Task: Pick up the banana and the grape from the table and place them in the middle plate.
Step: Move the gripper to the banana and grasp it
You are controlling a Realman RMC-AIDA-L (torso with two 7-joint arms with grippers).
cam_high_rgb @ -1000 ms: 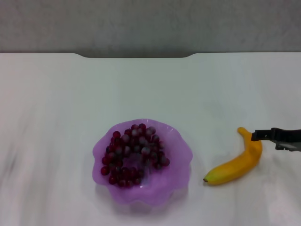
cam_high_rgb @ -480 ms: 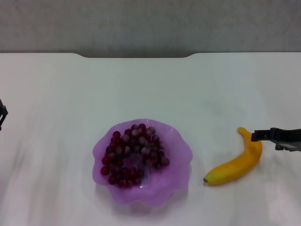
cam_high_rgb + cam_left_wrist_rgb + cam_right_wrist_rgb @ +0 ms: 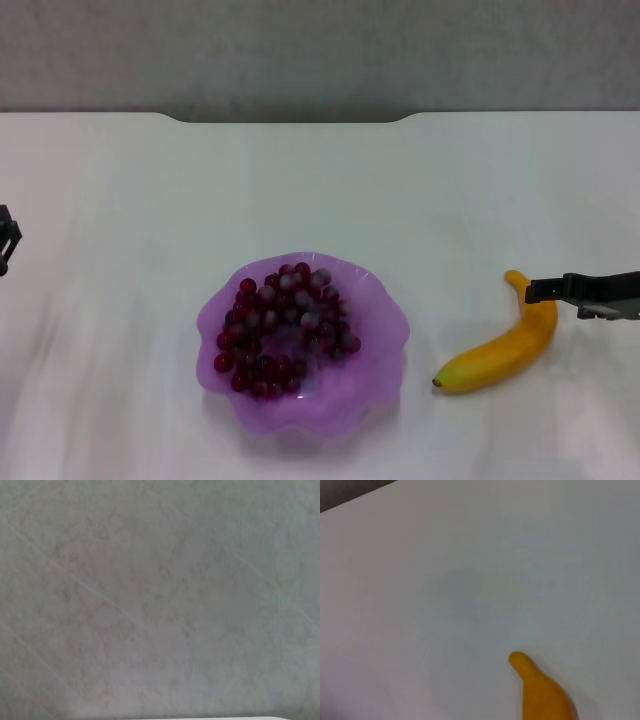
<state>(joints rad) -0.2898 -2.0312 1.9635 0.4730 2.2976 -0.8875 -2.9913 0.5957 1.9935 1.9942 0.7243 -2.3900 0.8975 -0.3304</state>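
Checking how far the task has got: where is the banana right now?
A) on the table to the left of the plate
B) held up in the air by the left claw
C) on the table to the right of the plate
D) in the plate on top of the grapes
C: the banana lies on the table to the right of the plate, which holds only the grapes.

We are observing a grey, faintly mottled wall (image 3: pixel 320 50) standing beyond the far side, with soft, even light falling throughout.
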